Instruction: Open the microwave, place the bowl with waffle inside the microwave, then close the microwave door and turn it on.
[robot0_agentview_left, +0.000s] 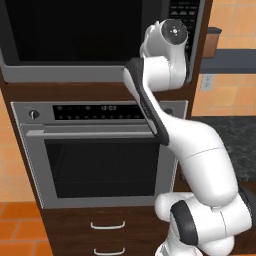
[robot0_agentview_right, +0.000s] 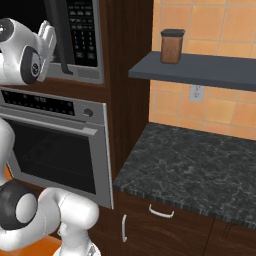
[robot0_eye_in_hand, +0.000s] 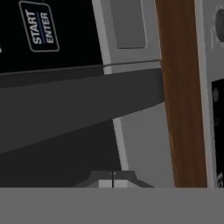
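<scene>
The microwave (robot0_agentview_left: 75, 35) is built in above the wall oven. Its door (robot0_agentview_left: 75, 27) of black glass lies shut and flush. The dark vertical bar handle (robot0_agentview_right: 62, 40) runs between the glass and the keypad (robot0_agentview_right: 82, 30). My gripper (robot0_agentview_right: 51, 32) is raised in front of the handle's lower part. In the hand view the fingertips (robot0_eye_in_hand: 105, 180) touch each other, so the gripper (robot0_eye_in_hand: 113, 180) is shut on nothing. Just ahead of them the handle (robot0_eye_in_hand: 78, 105) crosses as a dark bar, with the START/ENTER button (robot0_eye_in_hand: 39, 26) beyond. The bowl with waffle is out of view.
The stainless wall oven (robot0_agentview_left: 100, 160) with its horizontal handle sits under the microwave, and drawers (robot0_agentview_left: 107, 225) lie below it. To the right are a dark marble counter (robot0_agentview_right: 200, 165) and a grey shelf (robot0_agentview_right: 200, 70) bearing a brown jar (robot0_agentview_right: 171, 46).
</scene>
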